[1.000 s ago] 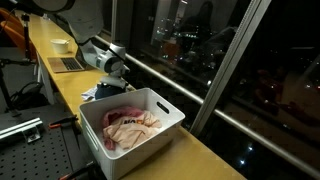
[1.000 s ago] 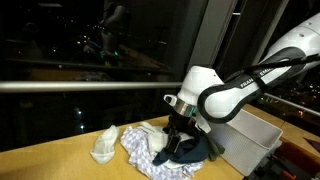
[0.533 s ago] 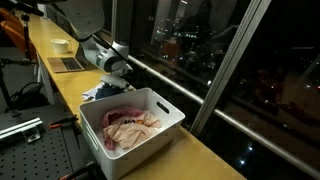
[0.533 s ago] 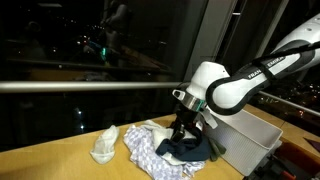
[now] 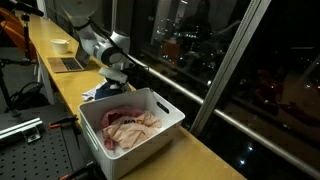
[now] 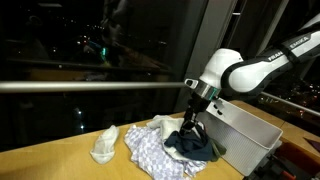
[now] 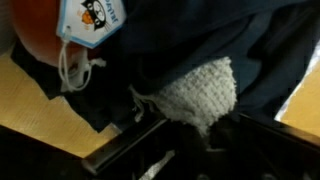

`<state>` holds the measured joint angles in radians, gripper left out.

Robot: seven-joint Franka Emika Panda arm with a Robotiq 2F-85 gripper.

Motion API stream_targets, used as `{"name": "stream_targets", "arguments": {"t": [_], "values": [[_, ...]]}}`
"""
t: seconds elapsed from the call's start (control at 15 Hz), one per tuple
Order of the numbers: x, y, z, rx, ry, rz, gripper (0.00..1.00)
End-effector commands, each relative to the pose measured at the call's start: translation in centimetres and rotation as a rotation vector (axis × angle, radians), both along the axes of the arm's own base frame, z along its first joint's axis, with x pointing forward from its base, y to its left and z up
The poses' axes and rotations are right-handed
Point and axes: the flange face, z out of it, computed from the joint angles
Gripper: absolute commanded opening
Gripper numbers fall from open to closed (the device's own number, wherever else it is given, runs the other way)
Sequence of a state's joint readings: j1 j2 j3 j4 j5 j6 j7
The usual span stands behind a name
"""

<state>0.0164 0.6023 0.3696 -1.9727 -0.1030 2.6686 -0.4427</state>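
Note:
In both exterior views my gripper (image 6: 192, 119) (image 5: 114, 76) hangs over a pile of clothes on the wooden counter, next to a white bin (image 6: 252, 132). Its jaws are shut on a dark navy garment (image 6: 191, 146), which is pulled up into a peak under the fingers. In the wrist view the navy garment (image 7: 200, 40) fills most of the frame, with a white knitted piece (image 7: 200, 92) and a printed tag (image 7: 90, 20) lying against it. The fingertips are lost in shadow there. A checked cloth (image 6: 148, 156) and a white cloth (image 6: 103, 146) lie beside the navy one.
The white bin (image 5: 166, 106) holds pink clothing (image 5: 128, 125). A laptop (image 5: 68, 64) and a pale bowl (image 5: 60, 45) sit farther along the counter. A dark window with a metal rail (image 6: 80, 86) runs along the counter's back edge.
The gripper has closed on the navy garment and risen, drawing the cloth up from the pile. The arm has swung more upright.

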Motion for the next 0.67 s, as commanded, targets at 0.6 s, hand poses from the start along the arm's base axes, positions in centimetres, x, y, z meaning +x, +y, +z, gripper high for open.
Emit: {"name": "stream_targets", "arguments": {"t": [0.6], "values": [[-4.9,-9.0,23.3,-0.074,-0.169,-0.161,0.03]]}}
